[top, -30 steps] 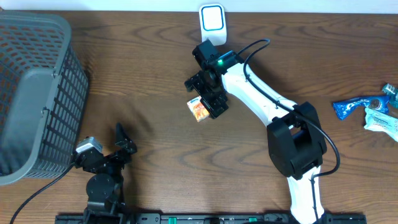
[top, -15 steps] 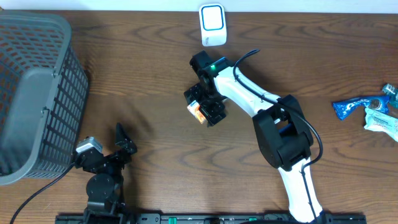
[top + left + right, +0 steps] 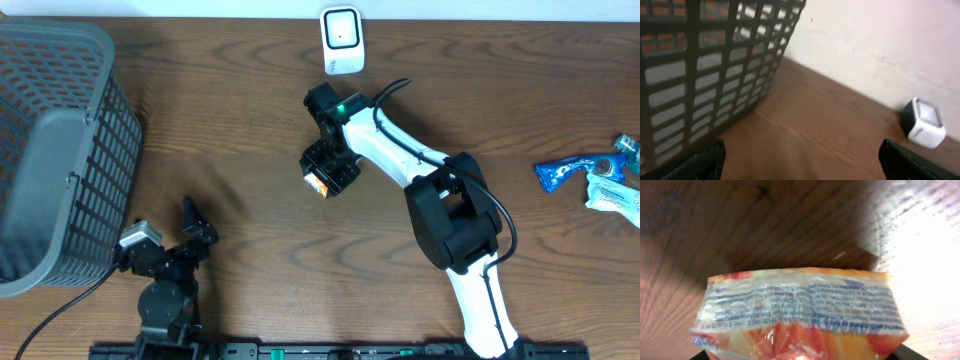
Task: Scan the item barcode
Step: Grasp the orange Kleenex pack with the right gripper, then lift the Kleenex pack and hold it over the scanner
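The packet is a small crinkly foil pouch, orange with a white band of fine blue print along its sealed end. It lies near the middle of the dark, wood-grained tabletop, a little toward the far edge. The right gripper pinches it across its width, jaws about half open. From above, the gripper's black body covers most of it and only one orange corner sticks out. In the right wrist view the pouch fills the lower half. It is cut off at the bottom and hides nearly all of both fingers. The print is too small to read, and I cannot make out a barcode.

The scanner is a small white rounded block with a pale window. It stands at the far edge, straight beyond the packet and apart from it, with the right gripper between them. The left wrist view shows it too, against a plain white wall.

A grey plastic lattice basket fills the left edge, partly out of frame. Orange patches show through its mesh, but I cannot tell what they are. Blue and white wrappers lie at the right edge, cut off.

The left gripper sits near the front left corner, its black fingers spread wide around nothing.
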You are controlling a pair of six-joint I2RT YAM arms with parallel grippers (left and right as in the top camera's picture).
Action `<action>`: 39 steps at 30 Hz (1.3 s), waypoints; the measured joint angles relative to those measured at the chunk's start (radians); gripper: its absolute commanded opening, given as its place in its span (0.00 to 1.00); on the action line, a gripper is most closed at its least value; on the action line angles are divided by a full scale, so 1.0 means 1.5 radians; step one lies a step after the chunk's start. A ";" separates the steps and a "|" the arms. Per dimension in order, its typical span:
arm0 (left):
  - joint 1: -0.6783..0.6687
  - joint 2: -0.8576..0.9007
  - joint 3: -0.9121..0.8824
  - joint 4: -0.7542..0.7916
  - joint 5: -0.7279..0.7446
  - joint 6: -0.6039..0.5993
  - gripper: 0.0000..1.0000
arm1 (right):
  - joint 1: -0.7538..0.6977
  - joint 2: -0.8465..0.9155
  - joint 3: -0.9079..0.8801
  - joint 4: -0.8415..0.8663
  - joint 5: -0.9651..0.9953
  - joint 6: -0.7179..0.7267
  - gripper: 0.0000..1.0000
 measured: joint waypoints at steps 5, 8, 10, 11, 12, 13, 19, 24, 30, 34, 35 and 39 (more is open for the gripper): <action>0.000 0.000 -0.007 0.112 0.008 0.001 0.98 | 0.000 0.000 0.002 -0.002 0.001 -0.048 0.52; 0.000 0.000 -0.007 0.145 0.027 0.011 0.98 | 0.000 0.000 0.003 -0.004 0.002 -0.061 0.52; 0.000 0.000 -0.007 0.127 0.057 0.038 0.98 | 0.000 0.000 0.003 -0.004 0.002 -0.067 0.54; 0.000 0.000 -0.007 0.108 0.085 0.059 0.98 | 0.000 0.000 0.003 -0.004 0.002 -0.070 0.54; 0.000 0.000 -0.007 0.090 0.116 0.082 0.98 | 0.000 0.000 0.003 -0.005 0.003 -0.073 0.53; 0.000 0.000 -0.007 0.071 0.156 0.106 0.98 | 0.000 0.000 0.003 -0.005 0.003 -0.076 0.53; -0.001 0.000 -0.008 -0.012 0.269 0.176 0.98 | 0.001 0.000 0.004 -0.007 0.006 -0.113 0.48; -0.001 0.001 0.000 -0.040 0.285 0.193 0.98 | 0.001 0.002 0.012 -0.020 0.009 -0.164 0.37; -0.001 0.001 0.002 -0.044 0.293 0.198 0.98 | -0.001 0.028 0.081 -0.124 0.043 -0.230 0.38; -0.001 0.001 0.002 -0.045 0.294 0.203 0.98 | -0.003 0.047 0.155 -0.256 0.062 -0.285 0.41; -0.001 0.001 0.002 -0.045 0.294 0.203 0.98 | -0.004 0.047 0.172 -0.280 0.058 -0.305 0.39; -0.001 0.001 0.002 -0.045 0.296 0.204 0.98 | -0.005 0.047 0.220 -0.347 0.016 -0.394 0.40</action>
